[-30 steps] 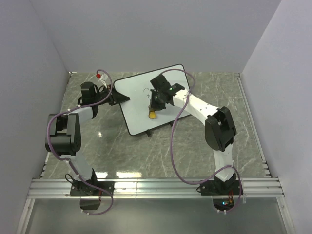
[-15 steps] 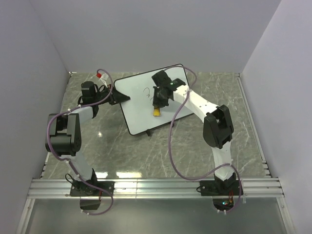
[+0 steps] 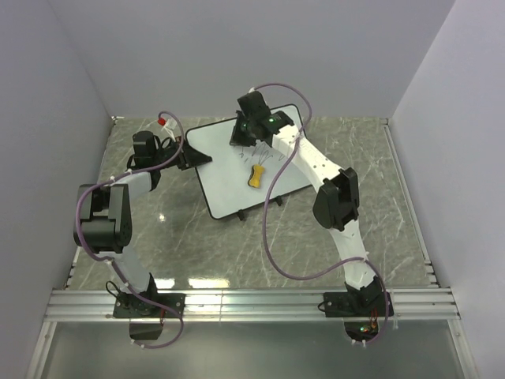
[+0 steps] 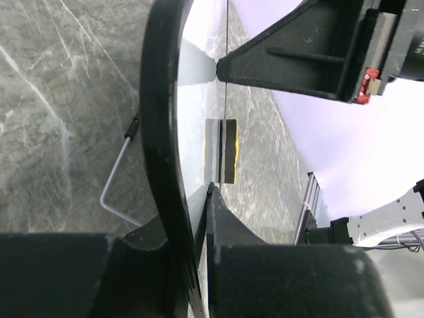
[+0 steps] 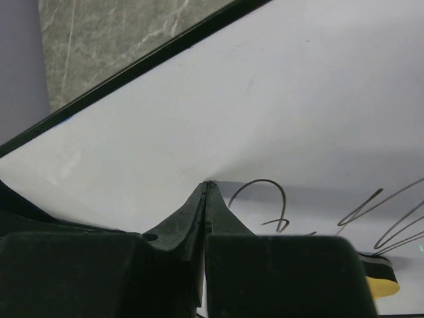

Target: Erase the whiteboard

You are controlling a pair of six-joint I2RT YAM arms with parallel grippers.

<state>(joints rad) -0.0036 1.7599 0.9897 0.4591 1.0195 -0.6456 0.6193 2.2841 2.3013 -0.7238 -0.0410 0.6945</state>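
Eraser [image 3: 255,175] on whiteboard [image 3: 217,162] centre; whiteboard on table [image 3: 197,245], toward far edge.

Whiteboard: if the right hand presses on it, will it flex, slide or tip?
Likely stiff: the whiteboard looks flat, framed by a black rim. It probably won't slide, since the left hand clamps its edge. It stands on small feet, so pressing near a free corner might rock it.

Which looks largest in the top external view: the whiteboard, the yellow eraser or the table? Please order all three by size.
1. table
2. whiteboard
3. yellow eraser, clearly the smallest, lying on the whiteboard
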